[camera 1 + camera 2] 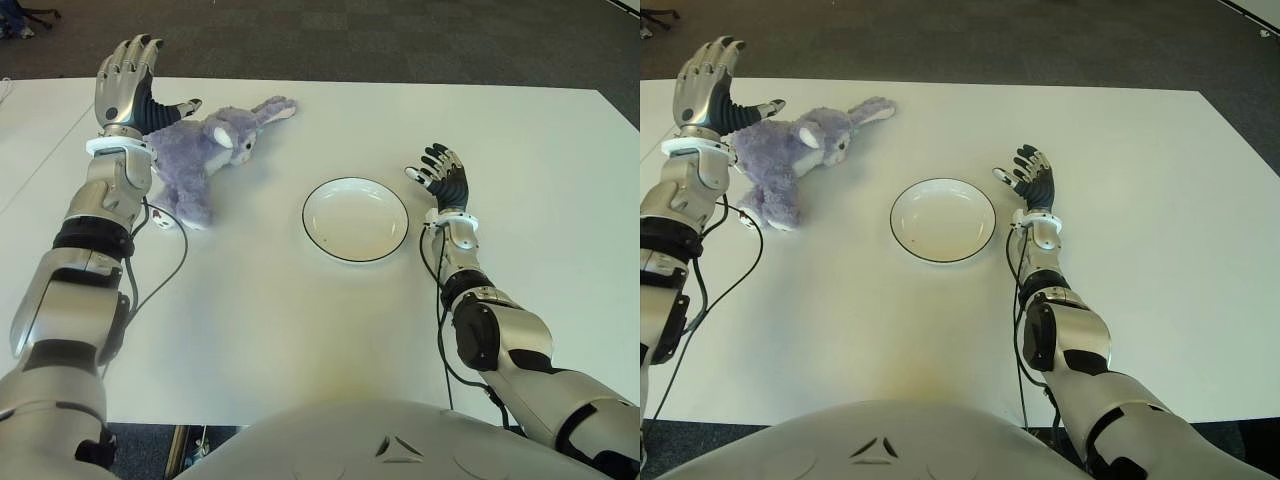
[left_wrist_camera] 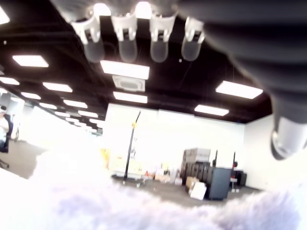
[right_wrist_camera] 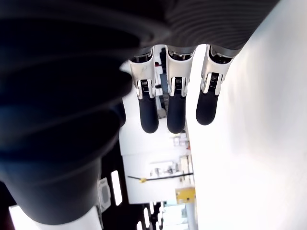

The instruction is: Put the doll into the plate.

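A purple plush rabbit doll (image 1: 200,150) lies on its side on the white table (image 1: 260,330) at the far left, ears pointing right. My left hand (image 1: 135,85) stands open just left of it, fingers pointing forward and slightly up, thumb reaching over the doll's back; its fur (image 2: 96,201) fills the lower part of the left wrist view. A white plate (image 1: 355,219) with a thin dark rim sits empty in the middle of the table. My right hand (image 1: 441,175) shows open just right of the plate, holding nothing.
Dark carpet (image 1: 400,40) lies beyond the table's far edge. A black cable (image 1: 170,262) hangs from my left forearm over the table beside the doll. Bare table spreads between doll and plate.
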Robot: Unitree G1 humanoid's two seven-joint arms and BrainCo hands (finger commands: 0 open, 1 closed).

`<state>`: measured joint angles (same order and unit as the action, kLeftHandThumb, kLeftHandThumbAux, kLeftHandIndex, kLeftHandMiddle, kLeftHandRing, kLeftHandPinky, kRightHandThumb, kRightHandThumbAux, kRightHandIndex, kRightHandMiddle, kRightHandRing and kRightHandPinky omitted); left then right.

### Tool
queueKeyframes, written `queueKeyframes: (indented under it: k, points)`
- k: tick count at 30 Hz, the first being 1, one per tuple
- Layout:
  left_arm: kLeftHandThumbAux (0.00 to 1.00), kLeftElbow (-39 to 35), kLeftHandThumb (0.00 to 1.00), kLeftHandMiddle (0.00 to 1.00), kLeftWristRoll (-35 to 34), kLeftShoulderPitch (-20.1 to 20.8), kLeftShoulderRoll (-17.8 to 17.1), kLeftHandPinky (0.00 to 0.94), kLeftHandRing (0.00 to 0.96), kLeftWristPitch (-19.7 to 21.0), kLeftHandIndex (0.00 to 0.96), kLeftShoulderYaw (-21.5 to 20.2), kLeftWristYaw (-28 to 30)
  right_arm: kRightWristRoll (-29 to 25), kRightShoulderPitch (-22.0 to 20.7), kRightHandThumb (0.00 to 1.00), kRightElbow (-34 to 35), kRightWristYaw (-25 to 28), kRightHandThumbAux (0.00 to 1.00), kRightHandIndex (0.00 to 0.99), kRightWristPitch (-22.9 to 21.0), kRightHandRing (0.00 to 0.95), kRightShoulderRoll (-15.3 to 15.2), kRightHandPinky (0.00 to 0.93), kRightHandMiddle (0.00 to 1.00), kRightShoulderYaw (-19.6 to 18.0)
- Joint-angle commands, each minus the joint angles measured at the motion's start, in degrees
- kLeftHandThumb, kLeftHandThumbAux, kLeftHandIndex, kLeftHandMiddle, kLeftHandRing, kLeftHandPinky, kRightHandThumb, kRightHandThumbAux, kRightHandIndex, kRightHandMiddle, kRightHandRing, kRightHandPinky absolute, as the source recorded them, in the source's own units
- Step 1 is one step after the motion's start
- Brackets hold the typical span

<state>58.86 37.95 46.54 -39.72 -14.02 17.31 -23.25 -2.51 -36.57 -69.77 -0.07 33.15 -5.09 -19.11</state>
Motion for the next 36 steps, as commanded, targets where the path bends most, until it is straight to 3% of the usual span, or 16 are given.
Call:
queueKeyframes:
  k: [1,6,9,14,25,36]
  points:
    - [0.530,15.01,0.106,0.037,3.26,5.43,1.59,0.000,0.015,-3.13,0.000,4.31,3.89,-1.61,11.55,0.031,-7.71,0.87,0.926,0.190,-7.49,0.207,3.58,0.218,0.222,-1.63]
    - [0.547,16.62,0.115,0.063,3.94,5.03,0.55,0.000,0.028,-7.17,0.000,6.74,4.00,-3.07,11.80,0.032,-7.67,2.78,0.914,0.184,-7.36,0.206,3.66,0.211,0.226,-2.74]
    - [0.557,17.14,0.095,0.069,4.47,4.44,-0.13,0.000,0.034,-9.35,0.000,8.16,4.80,-1.13,12.24,0.019,-7.69,0.77,0.905,0.182,-6.48,0.204,3.42,0.206,0.223,-1.31]
    - [0.567,18.01,0.085,0.066,4.15,4.47,-0.49,0.000,0.035,-10.10,0.000,9.29,6.83,-1.40,12.37,0.022,-7.70,1.26,0.916,0.180,-6.79,0.206,3.44,0.218,0.226,-1.65]
    - [0.616,18.54,0.090,0.001,-0.19,3.51,0.49,0.000,0.000,-10.25,0.000,7.85,21.09,-2.50,11.94,0.056,-7.69,2.12,0.930,0.192,-7.36,0.217,3.80,0.228,0.235,-3.24]
    - [0.597,16.38,0.000,0.039,-3.21,2.03,0.23,0.000,0.046,-12.89,0.000,7.40,31.73,-0.90,12.00,0.082,-7.63,-0.19,0.930,0.204,-7.30,0.231,3.60,0.239,0.246,-2.00]
